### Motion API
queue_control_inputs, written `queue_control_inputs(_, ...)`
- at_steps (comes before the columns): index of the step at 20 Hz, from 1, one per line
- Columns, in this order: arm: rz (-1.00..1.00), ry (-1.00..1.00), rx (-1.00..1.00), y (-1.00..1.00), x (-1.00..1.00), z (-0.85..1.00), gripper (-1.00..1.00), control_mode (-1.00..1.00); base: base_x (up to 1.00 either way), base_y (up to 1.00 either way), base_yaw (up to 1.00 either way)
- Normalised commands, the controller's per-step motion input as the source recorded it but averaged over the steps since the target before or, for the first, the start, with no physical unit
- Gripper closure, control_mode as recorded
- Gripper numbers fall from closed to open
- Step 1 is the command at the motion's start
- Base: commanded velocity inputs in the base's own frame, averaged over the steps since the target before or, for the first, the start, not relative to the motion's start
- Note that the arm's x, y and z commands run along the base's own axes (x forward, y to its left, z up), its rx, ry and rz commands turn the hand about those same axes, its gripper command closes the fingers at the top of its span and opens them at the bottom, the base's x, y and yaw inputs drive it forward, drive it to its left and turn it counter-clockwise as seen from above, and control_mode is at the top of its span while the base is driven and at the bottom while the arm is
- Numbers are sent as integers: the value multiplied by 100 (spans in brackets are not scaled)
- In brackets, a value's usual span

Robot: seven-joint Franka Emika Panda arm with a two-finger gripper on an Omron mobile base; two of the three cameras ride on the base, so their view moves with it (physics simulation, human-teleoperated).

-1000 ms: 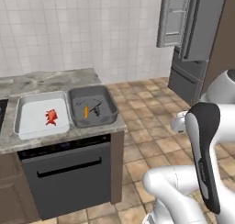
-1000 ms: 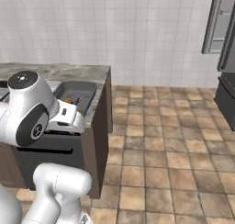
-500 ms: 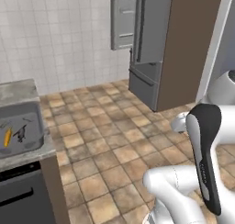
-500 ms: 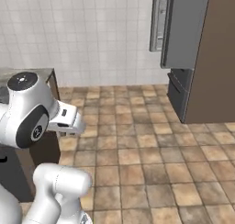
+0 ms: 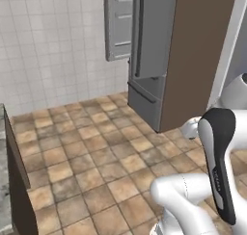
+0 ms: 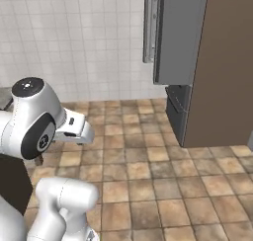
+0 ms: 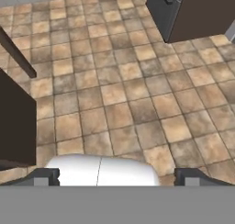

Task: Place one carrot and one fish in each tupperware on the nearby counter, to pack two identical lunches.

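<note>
The carrot, the fish and the tupperware are all out of view. In the hand view my gripper [image 7: 117,178] looks down at brown floor tiles. Its two dark fingertips [image 7: 46,177] stand far apart at the bottom, with nothing between them, so it is open. My white arm [image 5: 217,176] rises at the lower right of the left base view, and its round joint [image 6: 32,119] sits at the left of the right base view.
A strip of counter edge [image 5: 4,181] with its dark cabinet side [image 5: 19,200] lies at the far left. A grey fridge [image 5: 149,60] and a tall brown panel [image 5: 198,51] stand ahead. Tiled floor [image 5: 96,157] spreads between them.
The whole picture has swung right, so the camera moved. The counter with its trays has slid off to the left and the fridge is now at the centre. The gripper stays open.
</note>
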Motion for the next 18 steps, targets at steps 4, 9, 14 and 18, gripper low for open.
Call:
queue_control_inputs(4,0,0,0,0,0,0,-100,100,100,2,0)
queue_control_inputs(9,0,0,0,0,0,0,-100,100,100,16,0)
queue_control_inputs(14,0,0,0,0,0,0,-100,100,100,18,-2)
queue_control_inputs(18,0,0,0,0,0,0,-100,100,100,18,-7)
